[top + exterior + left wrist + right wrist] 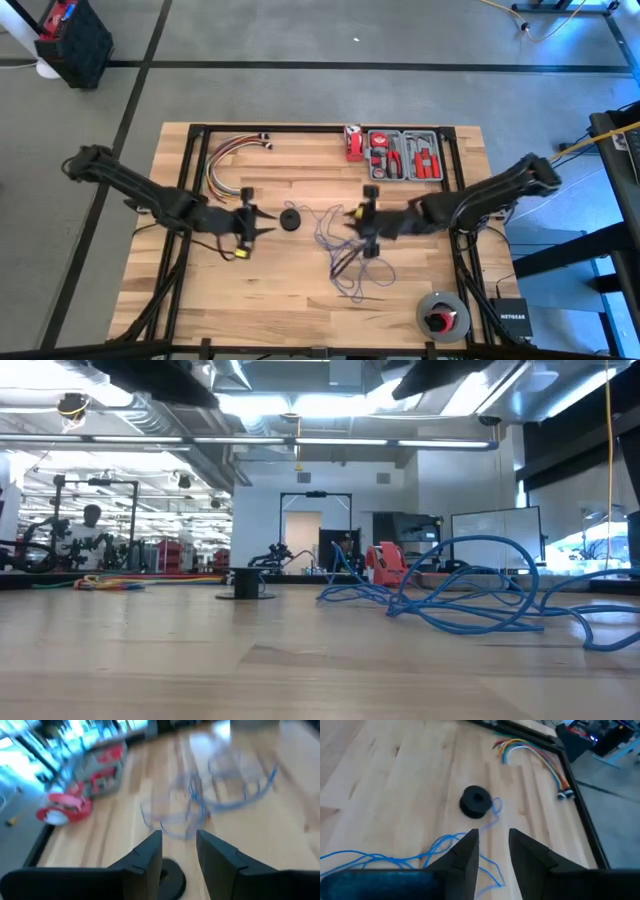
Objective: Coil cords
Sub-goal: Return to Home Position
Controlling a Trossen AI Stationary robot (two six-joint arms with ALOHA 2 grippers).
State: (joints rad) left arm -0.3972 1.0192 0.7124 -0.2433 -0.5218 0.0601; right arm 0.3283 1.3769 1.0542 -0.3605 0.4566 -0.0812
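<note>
The thin blue cord [345,250] lies in loose tangled loops on the wooden table, right of centre; the low view shows the loops [470,595] resting on the boards. One end of it [495,806] curls beside a small black disc [290,220]. My left gripper [270,222] hovers open just left of the disc, pointing at it, with nothing between its fingers [179,852]. My right gripper [347,220] hovers open above the cord's far loops, pointing toward the disc. Cord strands [445,842] run on the table below its fingers [493,852].
A bundle of red, yellow and white wires [228,160] lies at the far left. A red tool [353,143] and an open tool case [405,155] stand at the far edge. A tape roll [442,315] sits near right. Bare boards lie near left.
</note>
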